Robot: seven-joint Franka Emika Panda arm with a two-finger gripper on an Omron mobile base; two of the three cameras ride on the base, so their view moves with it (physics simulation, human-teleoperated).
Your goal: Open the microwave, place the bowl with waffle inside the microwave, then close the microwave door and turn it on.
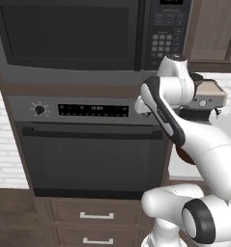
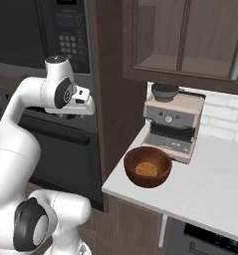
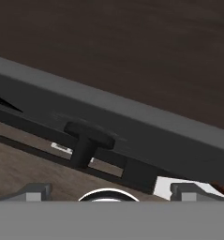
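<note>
A: Microwave [image 1: 71,36] is seen built in above the oven [image 1: 90,154], its microwave door [image 1: 68,34] shut; which step is in hand?

B: The first, it is judged. The end effector [image 3: 108,193] is spread wide and empty. The bowl with waffle [image 2: 147,167] rests on the surface [image 2: 210,191]. The door edge must be reached next.

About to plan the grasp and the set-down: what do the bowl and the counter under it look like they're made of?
The bowl with waffle looks like turned wood: reddish-brown with a soft satin sheen and thick walls, though glazed ceramic can't be ruled out. The counter looks like pale stone or laminate: flat, uniform light grey, matte, with no visible grain. The gripper is open, up by the microwave.
</note>
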